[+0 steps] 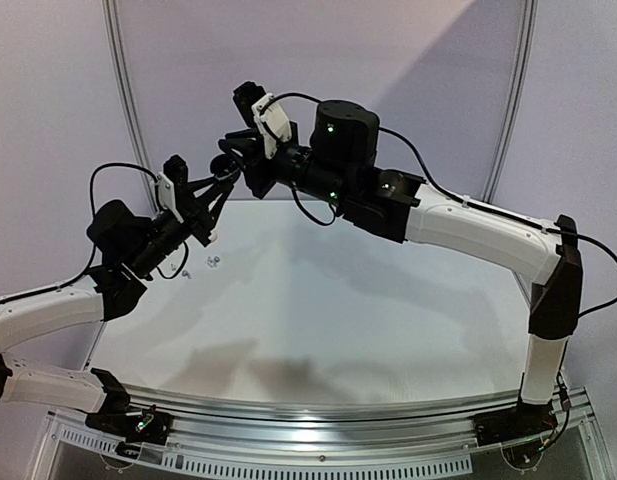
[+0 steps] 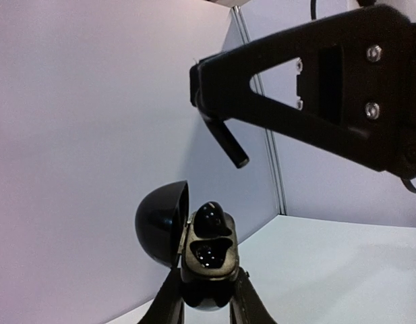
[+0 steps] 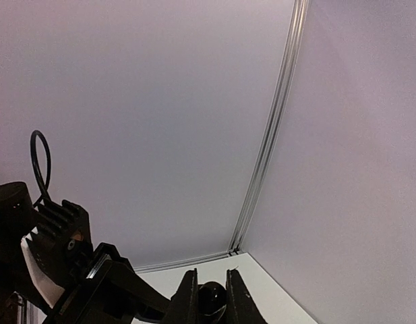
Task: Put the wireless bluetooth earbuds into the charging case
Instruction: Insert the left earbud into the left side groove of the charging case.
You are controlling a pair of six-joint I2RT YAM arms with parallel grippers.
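Note:
My left gripper [image 2: 208, 291] is shut on the base of a black charging case [image 2: 209, 271] and holds it up in the air, with its domed lid [image 2: 160, 226] swung open to the left. One black earbud [image 2: 212, 217] sits in the upper slot. The lower slot [image 2: 212, 255] shows only shiny contacts. My right gripper [image 3: 211, 287] hovers just above the case and is shut on a glossy black earbud [image 3: 212, 301]. Its fingertip [image 2: 239, 159] hangs a short way above the case. In the top view both grippers [image 1: 216, 190] [image 1: 231, 158] meet at the back left.
Two tiny pale buds [image 1: 212, 262] [image 1: 187, 271] lie on the white table [image 1: 338, 310] under the left gripper. Pale walls with a corner rail [image 3: 268, 155] close off the back. The left gripper's body [image 3: 79, 283] fills the lower left of the right wrist view.

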